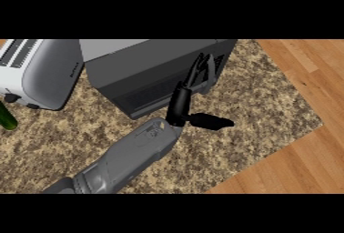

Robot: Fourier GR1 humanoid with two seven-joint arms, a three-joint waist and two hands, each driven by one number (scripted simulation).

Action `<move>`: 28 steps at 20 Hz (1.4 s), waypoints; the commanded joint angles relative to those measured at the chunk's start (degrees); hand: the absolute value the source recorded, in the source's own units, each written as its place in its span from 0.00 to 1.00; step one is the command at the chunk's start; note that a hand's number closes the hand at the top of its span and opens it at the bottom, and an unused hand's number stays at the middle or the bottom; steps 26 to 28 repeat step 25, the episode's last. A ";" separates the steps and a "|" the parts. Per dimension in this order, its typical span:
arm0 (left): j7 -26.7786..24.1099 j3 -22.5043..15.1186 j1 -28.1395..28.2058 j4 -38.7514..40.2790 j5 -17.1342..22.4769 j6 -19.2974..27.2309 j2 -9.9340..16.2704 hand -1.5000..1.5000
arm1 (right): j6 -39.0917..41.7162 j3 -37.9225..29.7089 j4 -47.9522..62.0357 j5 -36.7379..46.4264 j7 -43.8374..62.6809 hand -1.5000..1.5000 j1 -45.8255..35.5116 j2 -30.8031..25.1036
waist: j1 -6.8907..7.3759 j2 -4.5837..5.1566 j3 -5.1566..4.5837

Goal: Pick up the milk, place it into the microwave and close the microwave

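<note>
Milk shows nowhere in my view, so I cannot tell where it is; what I see of the task is the microwave [151, 75], a dark grey box on the speckled counter [269, 100], its dark front turned toward me and looking closed. My left hand [180, 102] comes up from the lower left on its grey forearm [128, 157] and is held open, grasping nothing: the fingers [200, 75] run straight up along the right part of the microwave's front, close together and seemingly against it, though I cannot tell for sure that they touch, while the thumb [211, 122] sticks out to the right over the counter. A white toaster [40, 68] stands just left of the microwave, a green object [7, 116] is cut off by the left edge, and wood boards [302, 150] border the counter at the right
</note>
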 commanded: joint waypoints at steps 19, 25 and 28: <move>6.05 -2.42 -5.73 13.32 0.20 4.49 4.82 0.00 | 0.32 -0.18 -0.12 -4.04 2.87 0.00 -0.59 -2.31 | 2.34 -0.50 1.03; 8.25 -3.51 -7.08 15.09 0.11 5.01 3.81 0.00 | -0.33 -1.51 -0.68 -4.82 3.13 0.00 -0.41 -3.18 | 3.46 -0.62 0.85; 8.25 -3.51 -7.08 15.09 0.11 5.01 3.81 0.00 | -0.33 -1.51 -0.68 -4.82 3.13 0.00 -0.41 -3.18 | 3.46 -0.62 0.85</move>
